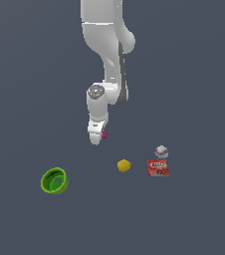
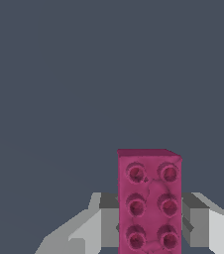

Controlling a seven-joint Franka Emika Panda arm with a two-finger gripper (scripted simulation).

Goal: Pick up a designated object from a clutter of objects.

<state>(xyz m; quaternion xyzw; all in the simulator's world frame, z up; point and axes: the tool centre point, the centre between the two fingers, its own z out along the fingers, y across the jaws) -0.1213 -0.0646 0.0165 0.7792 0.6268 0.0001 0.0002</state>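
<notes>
The designated object, a small magenta brick [image 2: 149, 201] with round studs, stands between my gripper's [image 2: 150, 221] two grey fingers [image 2: 109, 218], and both pads press against its long sides. In the exterior view only a pink speck of the brick [image 1: 104, 134] shows beside the white gripper [image 1: 96, 140], which points down from the arm. The gripper is shut on the brick. Whether the brick rests on the floor or hangs above it cannot be told. The rest of the clutter of objects lies nearer the camera in the exterior view.
A yellow ball [image 1: 124, 165] lies on the grey floor in front of the gripper. A red printed box [image 1: 158, 167] and a white-purple cup [image 1: 161, 151] sit at the exterior view's right. A green bowl [image 1: 54, 181] is at its left.
</notes>
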